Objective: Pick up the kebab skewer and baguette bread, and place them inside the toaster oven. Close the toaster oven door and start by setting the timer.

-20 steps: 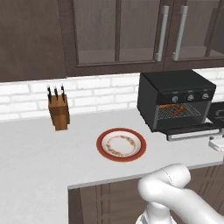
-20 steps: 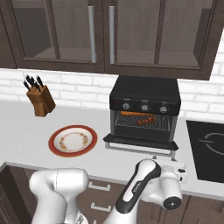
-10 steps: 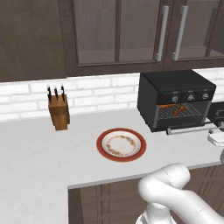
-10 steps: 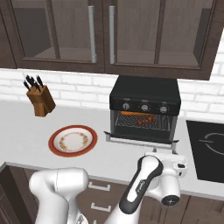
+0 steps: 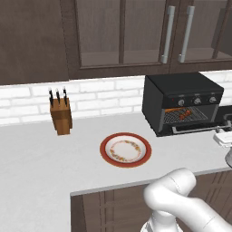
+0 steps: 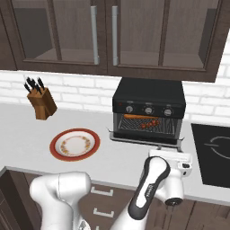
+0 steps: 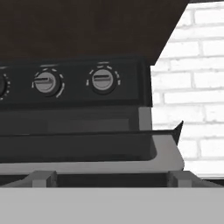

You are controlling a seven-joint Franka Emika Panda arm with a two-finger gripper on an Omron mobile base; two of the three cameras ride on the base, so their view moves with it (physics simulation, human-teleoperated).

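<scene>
Two foods lay side by side on the wire rack (image 6: 146, 126) inside the oven (image 6: 149, 110): the baguette (image 6: 134, 117) toward the left and rear, the skewer (image 6: 150, 123) with its dark red chunks just to the right of it. The black oven stood at the far side of the grey counter (image 5: 41, 163), against the white brick wall (image 5: 104, 97), under dark wooden cabinets (image 6: 112, 36) with long metal handles. Its door (image 6: 146, 141) was partly raised, still open, its front edge reaching toward the near side of the counter. Three round knobs (image 6: 148, 110) sat in a row above the opening, and two of them (image 7: 103, 80) showed close up from the hand camera, which looked over the edge of the partly raised door. The gripper (image 6: 170, 158) was against the front edge of that door, pushing it up, at the near right of the oven, its jaws spread wide and holding nothing. A red-rimmed plate (image 5: 125, 150) sat bare on the counter left of the oven, well apart from it. A wooden knife block (image 5: 60, 115) with dark handles stood farther left, near the wall. A black cooktop (image 6: 213, 152) lay in the counter to the right of the oven.
</scene>
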